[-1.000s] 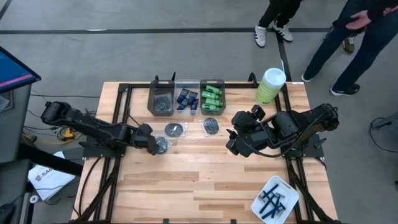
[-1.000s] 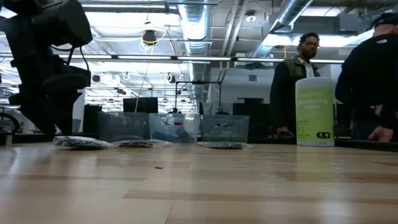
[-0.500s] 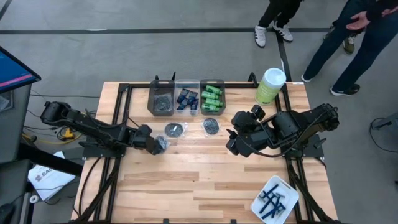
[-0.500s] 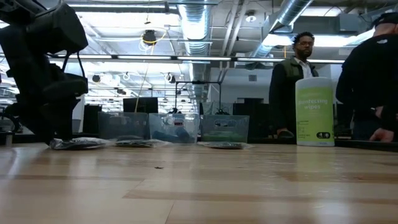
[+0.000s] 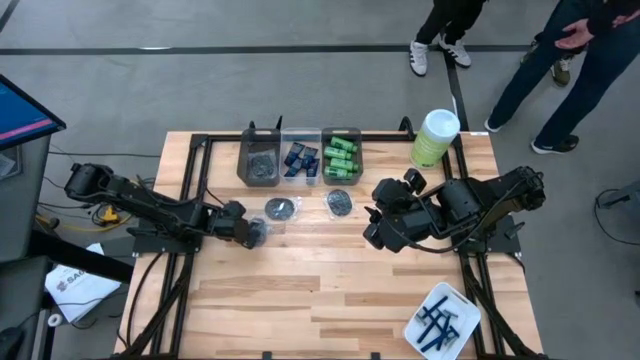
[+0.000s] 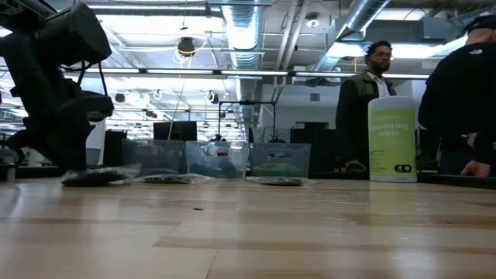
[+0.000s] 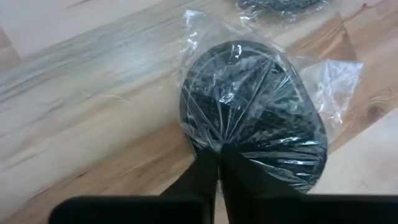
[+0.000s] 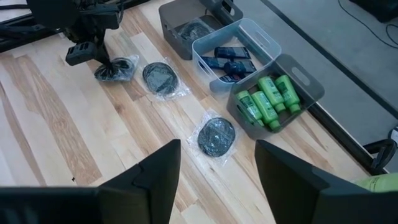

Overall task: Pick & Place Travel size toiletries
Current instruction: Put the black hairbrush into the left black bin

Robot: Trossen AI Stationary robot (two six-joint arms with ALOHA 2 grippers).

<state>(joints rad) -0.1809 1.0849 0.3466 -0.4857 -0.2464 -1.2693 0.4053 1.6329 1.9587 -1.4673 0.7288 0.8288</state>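
While pinching: left gripper is clamping the crinkly packet by its wrapper edge.
Lift advice: rising slowly, straight up.
Right gripper: waiting, jaws apart.

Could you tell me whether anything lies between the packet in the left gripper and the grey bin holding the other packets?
Nothing visible does. The left gripper is shut on a packet at table level; a second packet lies just beside the straight path to the grey bin, so lifting should clear it.
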